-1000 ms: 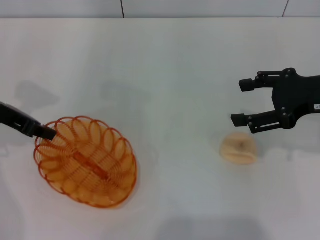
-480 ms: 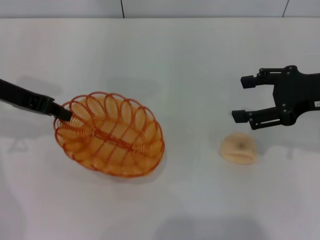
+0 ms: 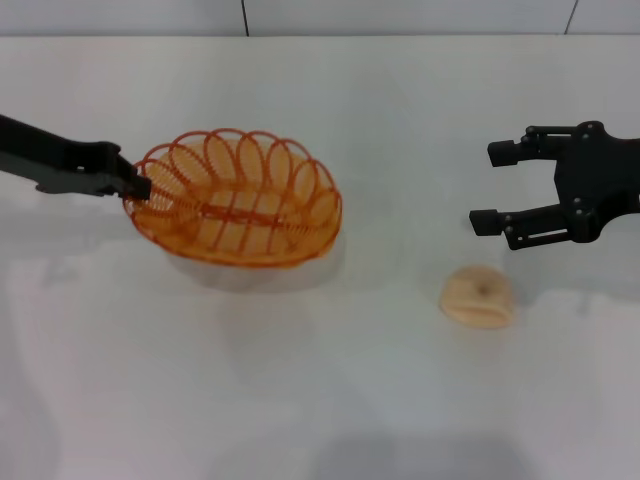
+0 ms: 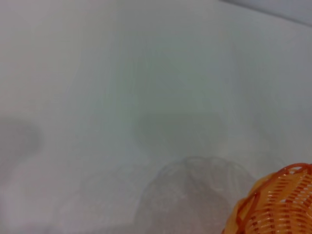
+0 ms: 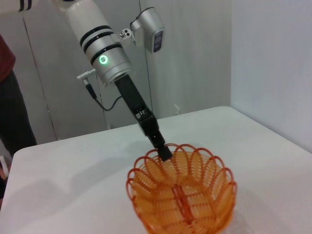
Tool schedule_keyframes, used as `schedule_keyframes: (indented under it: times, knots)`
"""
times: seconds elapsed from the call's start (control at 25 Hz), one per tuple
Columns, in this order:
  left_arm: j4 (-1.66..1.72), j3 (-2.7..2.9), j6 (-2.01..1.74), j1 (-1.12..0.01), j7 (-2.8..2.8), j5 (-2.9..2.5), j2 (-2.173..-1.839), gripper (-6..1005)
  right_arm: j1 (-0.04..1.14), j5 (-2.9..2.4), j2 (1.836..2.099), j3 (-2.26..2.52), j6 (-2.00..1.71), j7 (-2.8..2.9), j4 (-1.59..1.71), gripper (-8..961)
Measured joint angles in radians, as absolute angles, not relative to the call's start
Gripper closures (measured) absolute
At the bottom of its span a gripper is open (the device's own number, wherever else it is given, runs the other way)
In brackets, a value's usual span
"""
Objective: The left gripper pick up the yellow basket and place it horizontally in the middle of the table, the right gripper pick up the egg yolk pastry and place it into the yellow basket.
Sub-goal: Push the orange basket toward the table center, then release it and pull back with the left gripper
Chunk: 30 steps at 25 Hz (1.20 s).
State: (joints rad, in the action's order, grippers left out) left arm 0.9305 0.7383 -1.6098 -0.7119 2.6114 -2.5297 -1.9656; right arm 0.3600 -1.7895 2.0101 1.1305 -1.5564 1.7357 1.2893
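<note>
The left gripper (image 3: 135,186), clamped on the yellow basket's (image 3: 240,200) nine o'clock rim, has carried it up and toward the tabletop's (image 3: 330,400) middle. It now hangs sideways, still being carried. The right gripper (image 3: 500,185) waits apart at one o'clock of the egg yolk pastry (image 3: 478,296).

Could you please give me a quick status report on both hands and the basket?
Left hand shut on orange-yellow wire basket rim, basket lifted. Right hand open, above round beige pastry. Nothing in the way.

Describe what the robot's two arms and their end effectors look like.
The left end effector is a slim black claw on a black link, behind it a white-silver segment with black bands, a green ring light and a thin cable. The right end effector is a black two-fingered claw.
</note>
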Motion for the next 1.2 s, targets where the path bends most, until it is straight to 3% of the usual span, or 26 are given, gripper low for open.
schedule_keyframes:
  times: [0.52, 1.2]
  knots:
    - [0.835, 0.743, -1.524, -0.736, 2.715, -2.475, -1.990, 916, 0.362, -1.786, 2.010, 1.130, -1.569, 1.733, 1.299, 98]
    - [0.689, 0.749, -1.468, -0.843, 2.733, -2.585, -1.994, 908, 0.362, -1.776, 2.009, 1.131, -1.601, 1.732, 1.309, 98]
